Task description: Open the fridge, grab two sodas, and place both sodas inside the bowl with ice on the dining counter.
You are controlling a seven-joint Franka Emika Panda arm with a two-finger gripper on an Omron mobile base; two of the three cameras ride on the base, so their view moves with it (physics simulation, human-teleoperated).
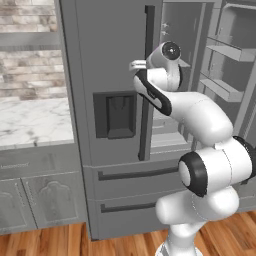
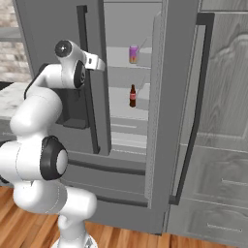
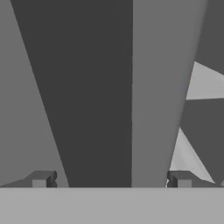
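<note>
The grey fridge (image 1: 110,60) stands with its left door shut and its right door (image 2: 179,97) swung open. On the shelves inside are two sodas: a purple-to-orange can (image 2: 133,54) high up and a reddish one (image 2: 132,96) a shelf lower. My gripper (image 3: 111,180) is open and holds nothing. It is pressed up close to the left door's inner edge beside the long dark handle (image 1: 148,85), whose dark face and a lighter grey panel fill the space ahead of the fingertips. The hand (image 2: 96,62) is left of the cans and about level with the upper one. The bowl and the dining counter are out of view.
A marble-topped counter (image 1: 35,120) on grey cabinets adjoins the fridge's left side under a brick wall. The open door's shelves (image 1: 227,50) jut out on the right. Grey cabinets with drawers (image 2: 218,169) stand behind the open door. Fridge drawers (image 1: 130,175) lie below, above a wood floor.
</note>
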